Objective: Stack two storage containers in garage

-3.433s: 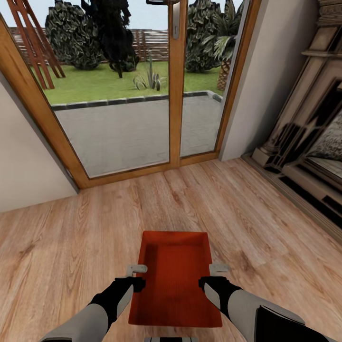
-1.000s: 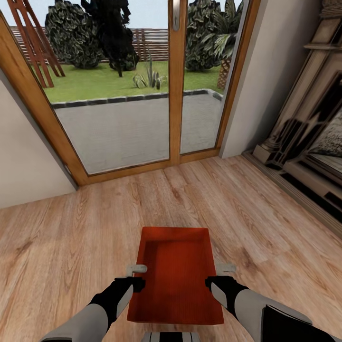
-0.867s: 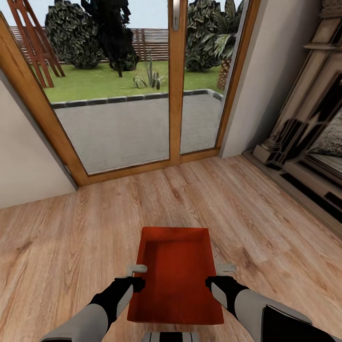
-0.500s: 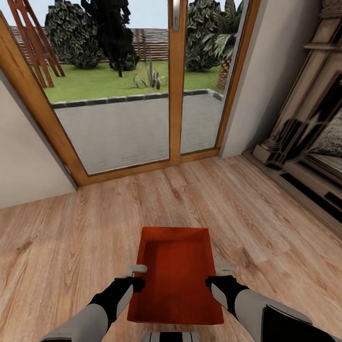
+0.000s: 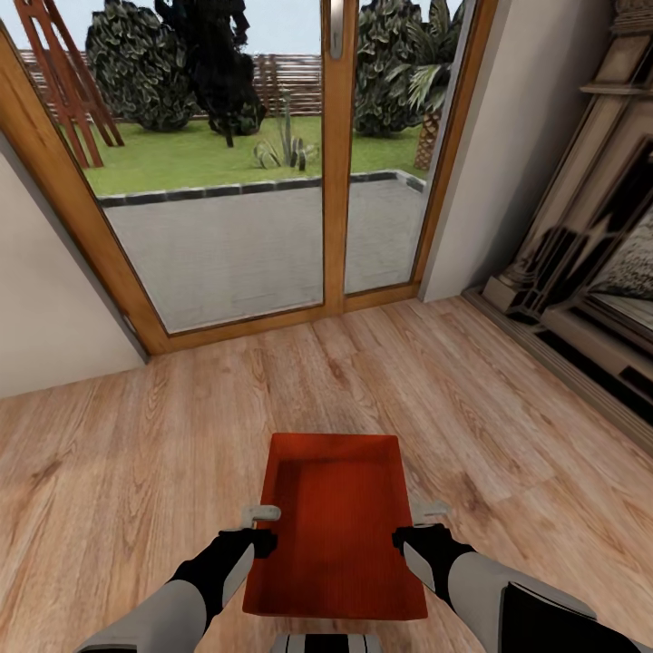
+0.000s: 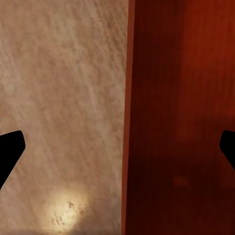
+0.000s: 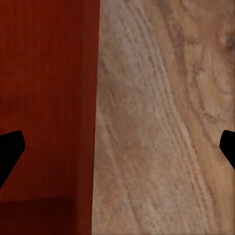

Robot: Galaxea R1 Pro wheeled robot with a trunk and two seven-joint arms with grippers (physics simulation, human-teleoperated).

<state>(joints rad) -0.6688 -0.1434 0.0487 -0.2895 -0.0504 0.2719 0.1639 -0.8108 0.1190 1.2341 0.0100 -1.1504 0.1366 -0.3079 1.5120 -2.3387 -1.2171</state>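
Light wood plank floor (image 5: 435, 399), glass doors (image 5: 254, 181) — one orange-red ribbed plastic bin (image 5: 336, 526), left gripper (image 5: 261, 513) and right gripper (image 5: 430, 511) spread wide astride its side walls — grasp indeterminate.

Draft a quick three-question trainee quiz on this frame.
1. True or false: the storage container is over dark concrete.
2. What stands straight ahead of the robot? A) glass doors B) a red car C) a plank garage door
3. Fill in: in the left wrist view, the left gripper has its jaws ___, one on either side of the container's wall.

Key: 1 false, it is over the wood plank floor. 2 A. 3 open.
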